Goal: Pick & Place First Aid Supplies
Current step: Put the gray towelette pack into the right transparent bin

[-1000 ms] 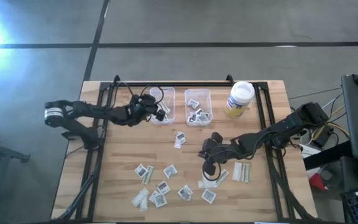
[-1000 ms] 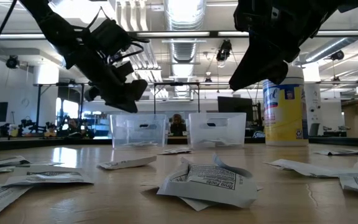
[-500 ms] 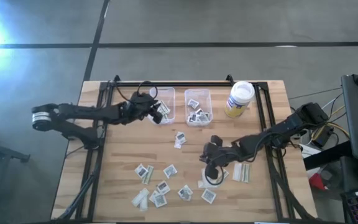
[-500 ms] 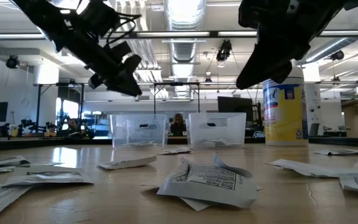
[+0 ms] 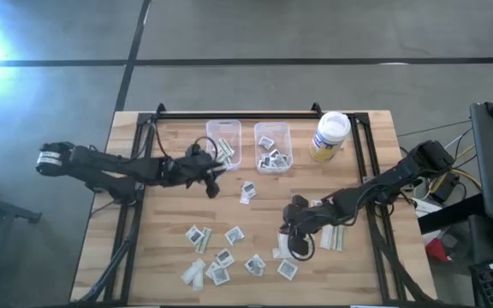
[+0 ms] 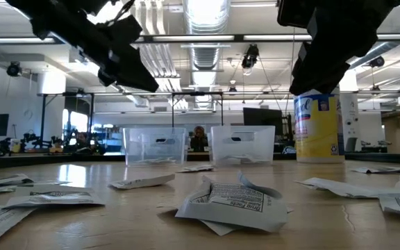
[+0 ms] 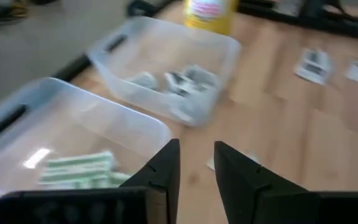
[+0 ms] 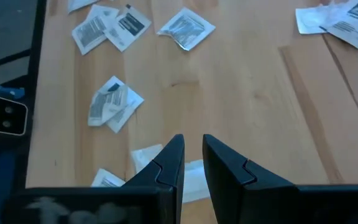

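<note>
Showing half-legible "Lysol" lettering, the jar [image 6: 317, 126] stands behind narrowly parted, empty right tool [image 8: 191, 163].

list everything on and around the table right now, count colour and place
clear bins: two, transparent plastic, side by side at the table's far edge
green-striped strips: a few, pale, in the left bin
square packets in the right bin: several, white with dark print
loose packets: about a dozen and a half, white and pale, scattered over the near half of the table
wipes jar: one, yellow with white lid, far right, beside the bins
table: one, light wood
left end effector: dark, fingers slightly apart, empty, just in front of the left bin
right end effector: dark, narrow gap, empty, over the near packets
</note>
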You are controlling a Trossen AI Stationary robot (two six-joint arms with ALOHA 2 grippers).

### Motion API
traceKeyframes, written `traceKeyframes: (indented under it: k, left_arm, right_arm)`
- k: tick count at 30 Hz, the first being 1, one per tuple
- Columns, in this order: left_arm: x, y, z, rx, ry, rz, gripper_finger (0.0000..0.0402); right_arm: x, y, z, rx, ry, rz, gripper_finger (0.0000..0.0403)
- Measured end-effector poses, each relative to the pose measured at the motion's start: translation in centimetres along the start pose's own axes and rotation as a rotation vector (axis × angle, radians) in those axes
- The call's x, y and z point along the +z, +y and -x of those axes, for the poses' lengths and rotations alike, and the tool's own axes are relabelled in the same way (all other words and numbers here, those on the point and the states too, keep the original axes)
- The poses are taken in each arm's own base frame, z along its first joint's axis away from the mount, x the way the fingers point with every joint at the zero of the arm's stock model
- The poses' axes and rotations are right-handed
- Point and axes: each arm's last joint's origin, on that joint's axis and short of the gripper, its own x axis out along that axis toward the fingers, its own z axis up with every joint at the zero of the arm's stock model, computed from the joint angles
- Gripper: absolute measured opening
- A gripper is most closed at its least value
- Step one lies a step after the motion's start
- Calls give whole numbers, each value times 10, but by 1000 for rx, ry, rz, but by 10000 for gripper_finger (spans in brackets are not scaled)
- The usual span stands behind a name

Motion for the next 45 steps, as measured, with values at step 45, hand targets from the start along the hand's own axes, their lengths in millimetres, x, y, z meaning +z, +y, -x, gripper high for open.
traceKeyframes:
  k: [45]
  left_arm:
    - [-53, -78, 33, -257, 208, -44, 94]
  right_arm:
    - [-85, -27, 56, -462, 361, -460, 56]
